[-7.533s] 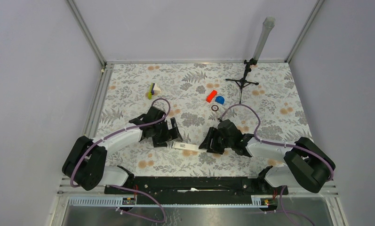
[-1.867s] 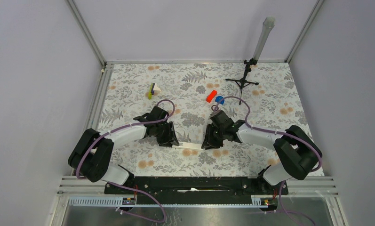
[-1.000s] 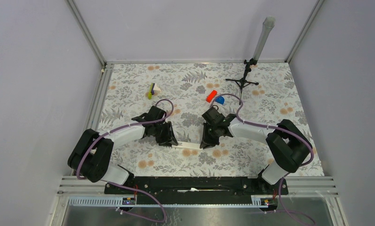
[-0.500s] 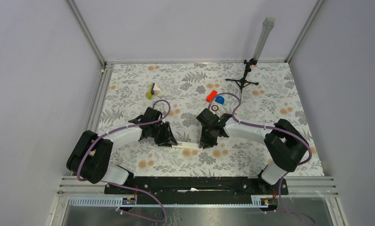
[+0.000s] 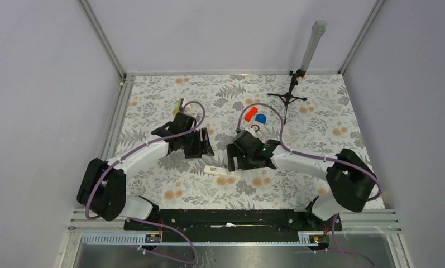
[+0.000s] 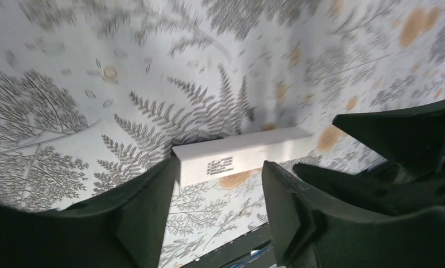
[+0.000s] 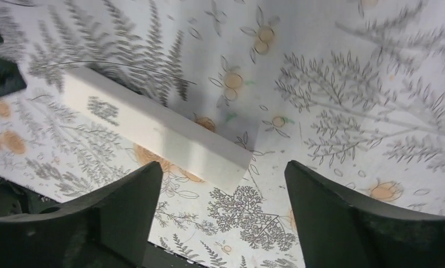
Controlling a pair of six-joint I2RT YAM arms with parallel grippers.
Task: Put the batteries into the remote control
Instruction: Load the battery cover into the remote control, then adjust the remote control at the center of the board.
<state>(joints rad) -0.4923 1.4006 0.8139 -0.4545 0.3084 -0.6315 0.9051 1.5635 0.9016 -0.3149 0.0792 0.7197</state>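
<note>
The remote control [image 5: 223, 170] is a slim white bar with a small dark print, lying flat on the fern-patterned cloth between the two arms. No dark end or recess shows. My left gripper [image 5: 204, 148] is open and empty, just behind the bar's left end. In the left wrist view the bar [image 6: 253, 148] lies beyond the spread fingertips of the gripper [image 6: 220, 173]. My right gripper [image 5: 233, 162] is open and empty at the bar's right end. In the right wrist view that end [image 7: 153, 128] lies between the wide-apart tips of the gripper [image 7: 223, 167]. No battery can be made out.
A red block [image 5: 250, 114], a blue half-round piece [image 5: 261, 118] and a small dark ring [image 5: 255, 128] lie behind the right gripper. Small yellow and dark pieces [image 5: 179, 105] lie at back left by the left arm's cable. A black tripod with a grey pole [image 5: 290, 95] stands at back right.
My left gripper has drawn back from the bar's left end toward the rear. My right gripper has shifted slightly back over the right end. More of the bar lies uncovered.
</note>
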